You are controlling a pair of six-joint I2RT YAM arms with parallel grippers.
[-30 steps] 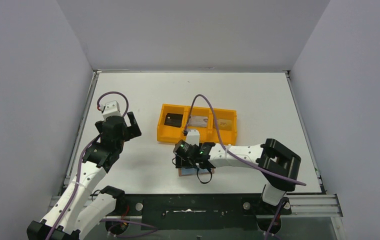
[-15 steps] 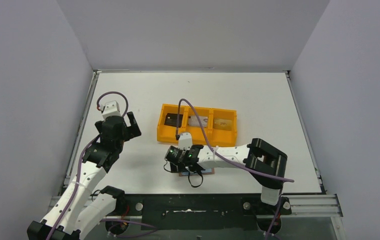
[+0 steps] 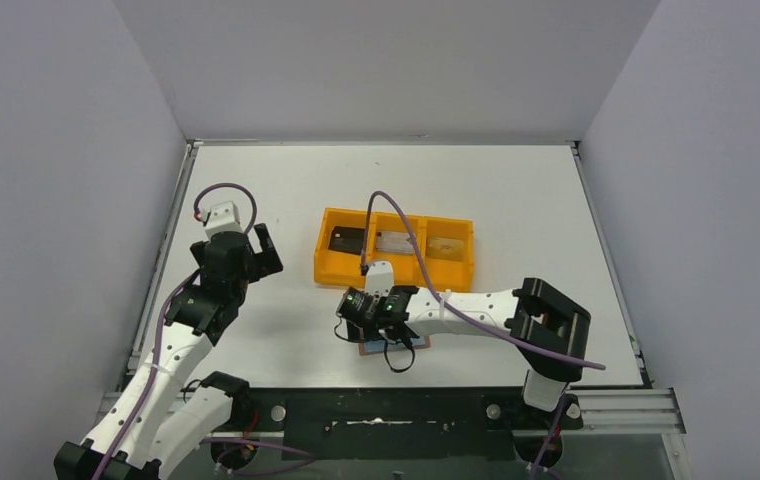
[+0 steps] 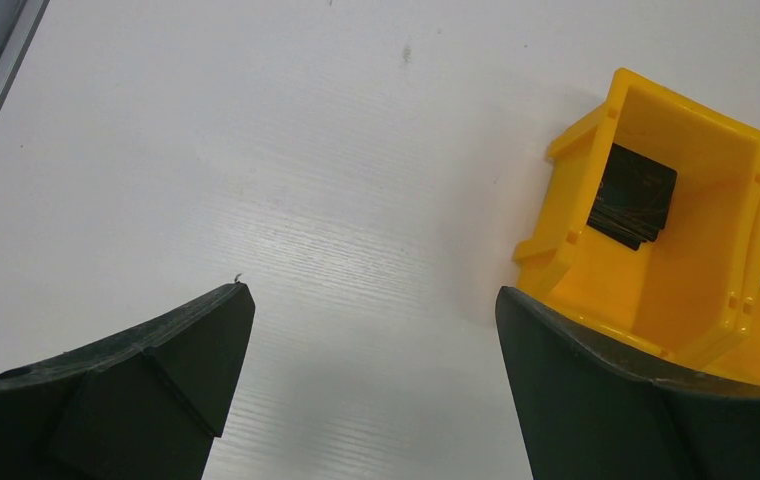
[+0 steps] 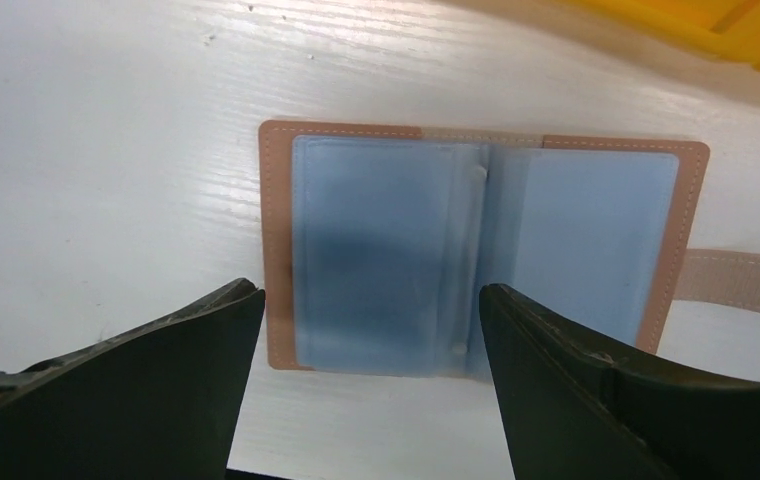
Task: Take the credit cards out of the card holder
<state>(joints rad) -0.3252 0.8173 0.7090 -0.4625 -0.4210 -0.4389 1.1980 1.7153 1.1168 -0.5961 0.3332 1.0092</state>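
While the right gripper hangs over the card holder at lower centre of the top view, its jaws stand wide apart and grip nothing. The holder lies open on the table, blue inside up, just below the orange tray. The left gripper, at centre left, is likewise spread wide and empty. The black card, grey card and tan card each lie in a tray compartment. Compared with one second earlier, the right jaws are wider and sit slightly further left; the left arm is unchanged.
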